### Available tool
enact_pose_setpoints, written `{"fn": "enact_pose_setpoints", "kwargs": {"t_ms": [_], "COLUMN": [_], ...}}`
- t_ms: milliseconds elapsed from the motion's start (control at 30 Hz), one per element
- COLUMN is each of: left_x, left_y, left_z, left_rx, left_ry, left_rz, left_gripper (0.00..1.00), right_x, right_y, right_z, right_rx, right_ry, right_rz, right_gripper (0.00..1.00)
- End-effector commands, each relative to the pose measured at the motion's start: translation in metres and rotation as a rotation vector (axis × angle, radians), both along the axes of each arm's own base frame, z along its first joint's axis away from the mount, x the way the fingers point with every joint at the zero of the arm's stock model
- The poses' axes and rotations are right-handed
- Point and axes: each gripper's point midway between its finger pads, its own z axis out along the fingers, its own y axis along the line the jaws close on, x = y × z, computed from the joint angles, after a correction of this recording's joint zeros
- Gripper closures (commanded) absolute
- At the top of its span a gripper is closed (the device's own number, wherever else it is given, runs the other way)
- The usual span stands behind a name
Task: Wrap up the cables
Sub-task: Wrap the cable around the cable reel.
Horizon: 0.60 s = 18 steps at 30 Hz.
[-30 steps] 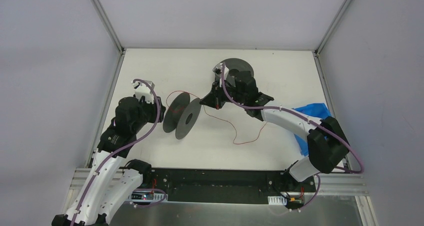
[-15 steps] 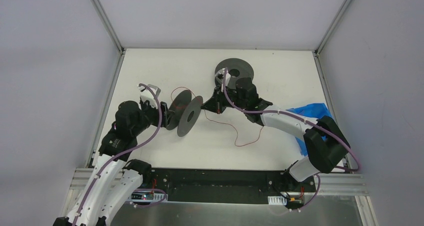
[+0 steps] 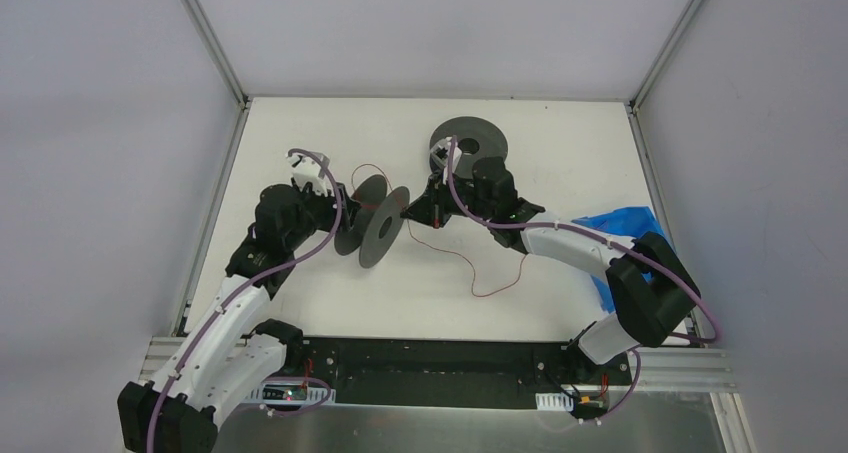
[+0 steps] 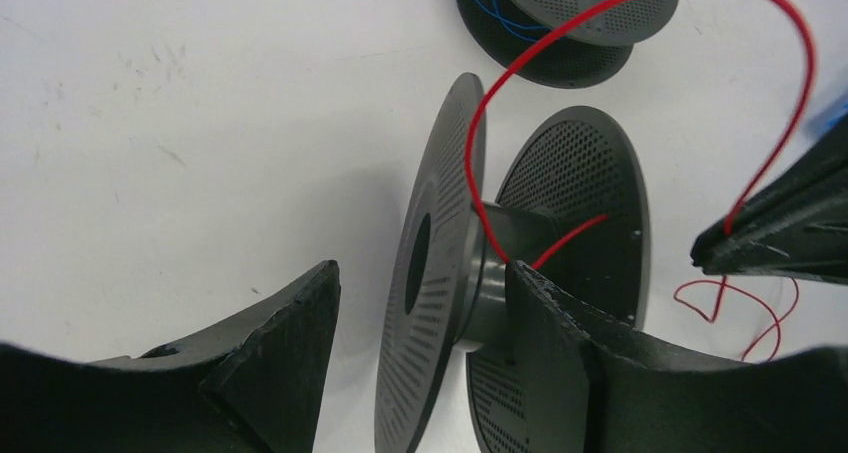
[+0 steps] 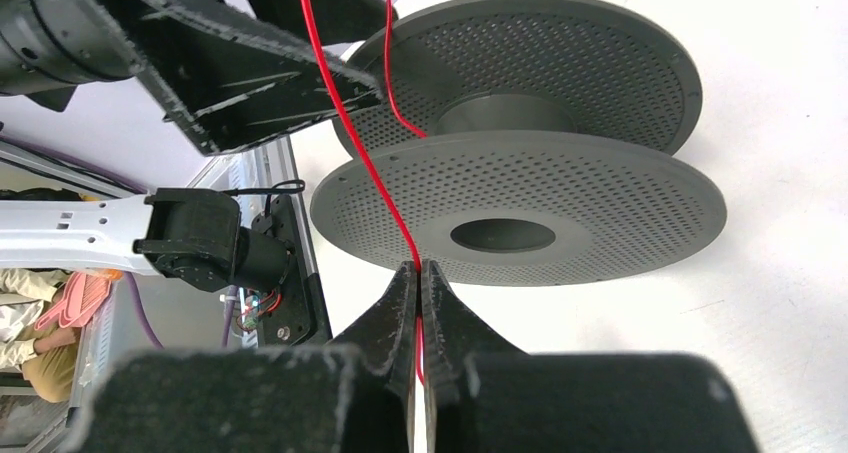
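a white table [image 3: 560,303] fills the middle of the frame, boxed by pale grey walls [image 3: 100,173] on three sides. aluminium struts [image 3: 208,35] rise at the upper corners. a metal rail [image 3: 690,371] runs along the bottom. the light is even.

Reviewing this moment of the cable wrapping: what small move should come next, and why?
Probably close the left gripper on the near flange of the upright spool. Its open fingers straddle that flange without clamping it, while the right gripper is shut on the red cable leading to the hub. Steadying the spool should make winding easier.
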Motion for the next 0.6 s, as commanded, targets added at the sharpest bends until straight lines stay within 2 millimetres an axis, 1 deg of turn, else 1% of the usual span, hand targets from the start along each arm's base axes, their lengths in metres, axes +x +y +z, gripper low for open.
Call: {"fn": "enact_pose_setpoints", "kwargs": {"t_ms": [0,100,167,200,233,267,300,333,367,433,500,567], "left_x": [0.023,0.031,0.034,0.035,0.035,0.033,0.031,0.029,0.026,0.022,0.018,0.016], "left_y": [0.006,-0.001,-0.008,-0.011,-0.012,-0.011,-0.011,-0.01,-0.009,-0.007,-0.006,-0.005], "left_z": [0.013,0.014,0.013,0.011,0.01,0.006,0.003,0.001,0.0,-0.001,-0.004,-0.005], "left_rx": [-0.048,-0.088,-0.091,-0.087,-0.078,-0.066,-0.059,-0.053,-0.052,-0.053,-0.045,-0.037], "left_ry": [-0.088,-0.103,-0.108,-0.102,-0.093,-0.078,-0.066,-0.059,-0.06,-0.07,-0.071,-0.063], "left_rz": [0.09,0.08,0.041,0.027,0.018,0.013,0.012,0.011,0.012,0.011,0.008,0.004], "left_gripper": [0.4,0.4,0.41,0.45,0.52,0.6,0.7,0.75,0.78,0.81,0.81,0.75], "right_x": [-0.006,-0.008,-0.009,-0.01,-0.011,-0.011,-0.012,-0.013,-0.013,-0.014,-0.015,-0.017], "right_y": [0.005,0.006,0.007,0.008,0.008,0.009,0.008,0.008,0.008,0.007,0.007,0.007], "right_z": [0.007,0.003,-0.002,-0.003,-0.005,-0.005,-0.007,-0.006,-0.007,-0.006,-0.007,-0.007], "right_rx": [0.04,0.036,0.033,0.034,0.034,0.036,0.037,0.039,0.039,0.041,0.04,0.042], "right_ry": [-0.028,-0.023,-0.011,-0.004,-0.001,0.003,0.006,0.005,0.005,0.004,0.004,0.001], "right_rz": [0.034,0.043,0.045,0.047,0.047,0.047,0.043,0.045,0.043,0.045,0.048,0.057], "right_gripper": [1.0,1.0,1.0,1.0,1.0,1.0,1.0,1.0,1.0,1.0,1.0,1.0]}}
